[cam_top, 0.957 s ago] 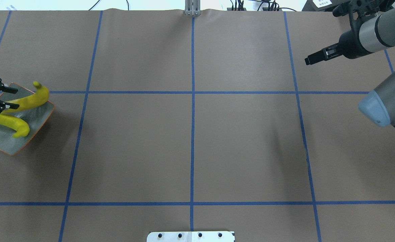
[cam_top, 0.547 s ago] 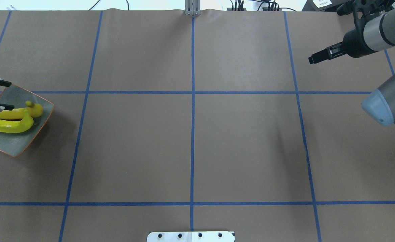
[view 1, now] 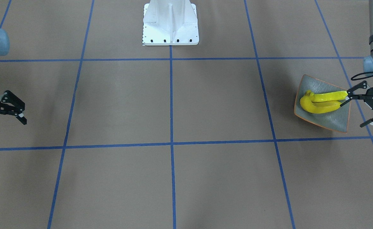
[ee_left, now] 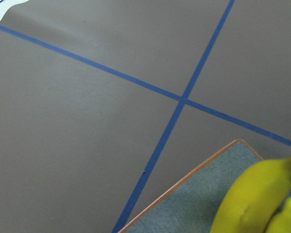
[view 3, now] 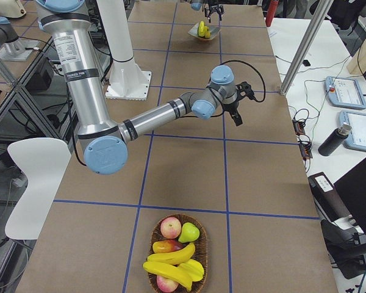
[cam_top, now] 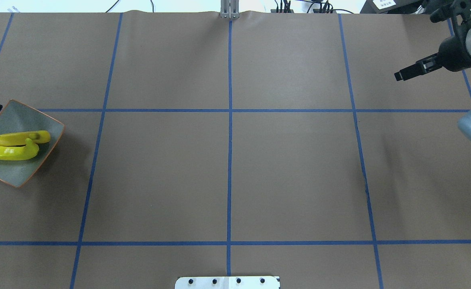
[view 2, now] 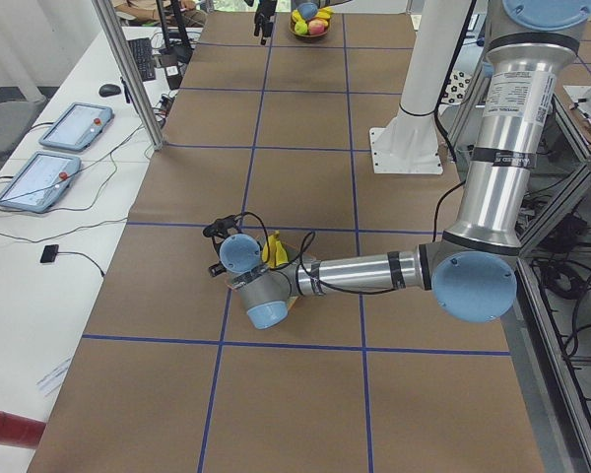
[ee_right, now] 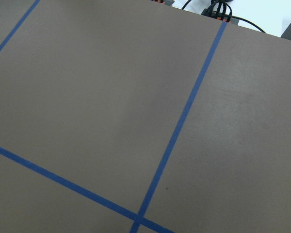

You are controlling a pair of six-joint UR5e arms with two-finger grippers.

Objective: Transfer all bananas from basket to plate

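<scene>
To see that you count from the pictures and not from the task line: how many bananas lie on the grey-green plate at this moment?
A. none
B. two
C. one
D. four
B: the overhead and front-facing views both show just two bananas lying side by side on the plate.

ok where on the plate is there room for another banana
Bare strips on the plate: between the two bananas and its far rim, and toward its near corner. Crowded at the middle and by the open left pincer.
</scene>
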